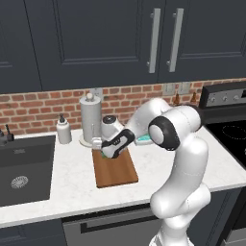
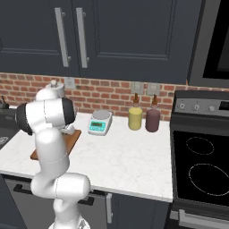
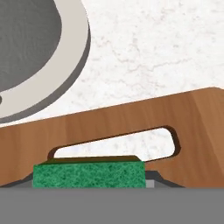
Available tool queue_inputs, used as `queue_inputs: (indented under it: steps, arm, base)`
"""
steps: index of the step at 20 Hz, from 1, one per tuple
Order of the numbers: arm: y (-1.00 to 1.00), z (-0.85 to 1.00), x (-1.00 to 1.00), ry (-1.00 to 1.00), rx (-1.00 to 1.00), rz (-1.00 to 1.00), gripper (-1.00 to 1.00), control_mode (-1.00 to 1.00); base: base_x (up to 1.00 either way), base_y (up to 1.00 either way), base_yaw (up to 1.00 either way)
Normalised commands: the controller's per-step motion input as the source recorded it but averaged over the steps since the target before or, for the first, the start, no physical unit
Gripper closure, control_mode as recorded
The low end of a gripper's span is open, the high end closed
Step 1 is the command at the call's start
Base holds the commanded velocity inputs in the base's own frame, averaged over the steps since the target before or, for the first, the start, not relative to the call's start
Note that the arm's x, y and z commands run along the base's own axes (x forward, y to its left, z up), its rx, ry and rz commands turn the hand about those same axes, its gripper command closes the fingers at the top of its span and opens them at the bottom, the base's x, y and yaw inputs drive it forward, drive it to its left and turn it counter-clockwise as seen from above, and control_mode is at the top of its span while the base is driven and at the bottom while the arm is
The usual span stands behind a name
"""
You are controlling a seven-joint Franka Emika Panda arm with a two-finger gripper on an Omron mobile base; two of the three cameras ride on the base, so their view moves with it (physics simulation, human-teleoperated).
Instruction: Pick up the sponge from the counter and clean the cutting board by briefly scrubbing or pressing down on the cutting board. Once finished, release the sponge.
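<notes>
Green-topped sponge [image 3: 89, 174] sits clamped in the hand [image 1: 106, 148], which hovers low over the brown cutting board [image 3: 109, 122] by its slot.

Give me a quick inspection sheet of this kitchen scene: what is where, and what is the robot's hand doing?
Surface: white marbled counter.
Job's things: cutting board lies flat; sponge sits over its slot-handle end.
Clutter: paper towel roll, soap bottle, scale, two bottles.
Grippers: gripper shut on the sponge, low over the board.
Cables: nothing seen.
Surroundings: sink, brick backsplash, dark cabinets, stove.
</notes>
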Motion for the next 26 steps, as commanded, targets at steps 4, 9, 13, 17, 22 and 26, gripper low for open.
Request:
queue_inputs:
  steps: [4,9,13,17,22,26]
  arm:
    - [-0.04,-0.64,-1.00,-0.04,0.00,0.00,1.00,-1.00]
    - [-0.07,-0.62,-1.00,-0.01,0.00,0.00,1.00,-1.00]
    - [-0.21,-0.79,-0.97,0.00,0.00,0.00,1.00,-1.00]
    - [-0.33,-0.83,-1.00,0.00,0.00,0.00,1.00,-1.00]
    - [-0.32,-0.76,-1.00,0.00,0.00,0.00,1.00,-1.00]
    - [-0.46,-0.84,-1.00,0.00,0.00,0.00,1.00,-1.00]
  base:
    - [0.00,0.00,0.00]
    - [0.00,0.00,0.00]
    - [0.00,0.00,0.00]
    - [0.00,0.00,0.00]
    - [0.00,0.00,0.00]
    - [0.00,0.00,0.00]
